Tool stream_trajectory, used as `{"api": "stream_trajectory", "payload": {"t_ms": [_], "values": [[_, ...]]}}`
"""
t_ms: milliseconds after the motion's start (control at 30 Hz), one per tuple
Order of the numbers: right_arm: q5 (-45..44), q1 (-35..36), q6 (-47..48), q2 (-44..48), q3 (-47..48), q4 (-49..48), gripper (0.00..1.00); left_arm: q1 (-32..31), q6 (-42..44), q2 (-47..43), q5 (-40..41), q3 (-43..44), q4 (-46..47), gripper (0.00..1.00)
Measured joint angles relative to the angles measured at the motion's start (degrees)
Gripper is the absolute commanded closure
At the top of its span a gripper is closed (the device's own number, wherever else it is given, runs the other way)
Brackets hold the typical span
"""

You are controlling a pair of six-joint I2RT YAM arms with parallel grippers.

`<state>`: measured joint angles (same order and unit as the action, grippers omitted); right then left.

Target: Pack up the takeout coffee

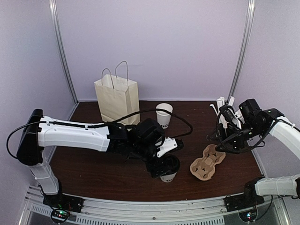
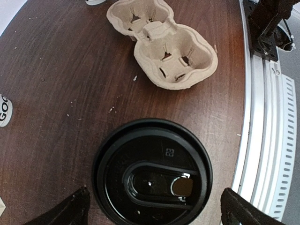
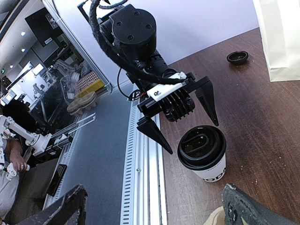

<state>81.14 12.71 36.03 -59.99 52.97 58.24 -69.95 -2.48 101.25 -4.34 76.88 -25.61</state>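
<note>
Takeout coffee stands in two spots on the dark brown wooden worktop (image 1: 89,173), and only one cup is closed. At upper left of the top view, the tall cream paper bag with looped handles (image 1: 117,99) stands upright with its mouth open, well back from the arms, presumably so that cups can be lowered in from above. Just right of it, a small white paper cup without a lid (image 1: 164,114) waits near the back edge. A loose round black plastic lid (image 3: 237,57), at upper right of the right wrist view, lies by the bag's foot and looks meant for that cup. Near bottom centre, the left hand (image 1: 162,165) hovers spread to its widest over the small white paper cup with a black lid (image 1: 169,176), one finger on either side, gripping nothing. That straddle suits either a grasp or a release, and I cannot say which. Right of it, apart from the cup, the brown moulded pulp cup carrier (image 1: 207,162) lies with no cup in its sockets. At far right, the right hand (image 1: 221,127) hangs fully open and empty, probably parked clear, beside the white cup of long white sticks (image 1: 225,104).
</note>
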Motion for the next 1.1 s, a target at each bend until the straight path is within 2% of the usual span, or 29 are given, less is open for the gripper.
{"api": "stream_trajectory", "payload": {"t_ms": [867,1100], "values": [[-0.55,0.00,-0.13,0.15,-0.76,-0.90,0.00,0.00,1.03,5.68,0.96,3.50,1.60,0.03],[-0.68,0.00,-0.17,0.22,-0.85,-1.05,0.00,0.00,-0.31,5.68,1.62,3.50,1.57,0.09]]}}
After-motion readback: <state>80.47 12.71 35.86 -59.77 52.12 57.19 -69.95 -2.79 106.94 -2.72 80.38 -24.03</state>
